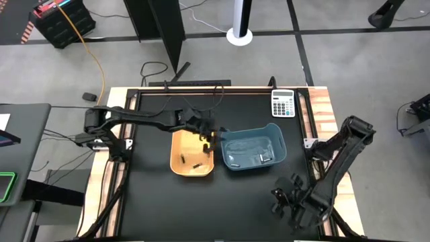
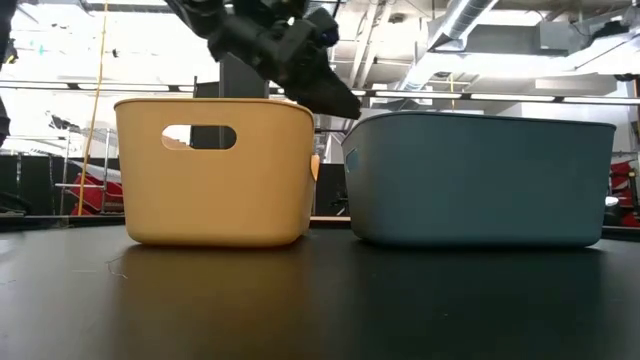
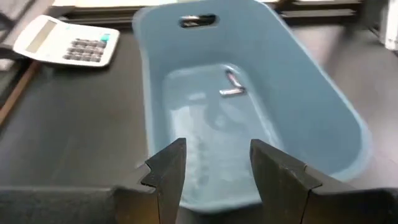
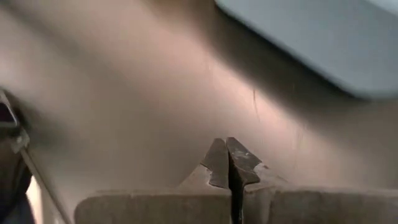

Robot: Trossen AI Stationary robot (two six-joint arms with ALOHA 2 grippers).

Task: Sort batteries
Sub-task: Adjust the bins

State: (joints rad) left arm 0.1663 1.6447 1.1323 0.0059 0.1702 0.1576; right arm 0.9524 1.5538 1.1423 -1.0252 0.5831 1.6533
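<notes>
An orange bin (image 1: 193, 153) and a blue bin (image 1: 254, 148) stand side by side mid-table. Dark batteries (image 1: 197, 165) lie on the orange bin's floor. Pale silvery batteries (image 3: 231, 87) lie on the blue bin's floor. My left gripper (image 3: 214, 168) hovers open above the gap between the two bins (image 1: 209, 138), pointing into the blue bin, with nothing between its fingers. My right gripper (image 4: 229, 165) is shut and empty above the bare table near the near right corner (image 1: 282, 198), short of the blue bin's near side (image 4: 323, 37).
A grey-white calculator (image 1: 283, 104) lies at the table's far right, beyond the blue bin. Wooden rails (image 1: 322, 114) run along the table's left and right sides. Black tabletop (image 1: 222, 208) stretches between the bins and the near edge.
</notes>
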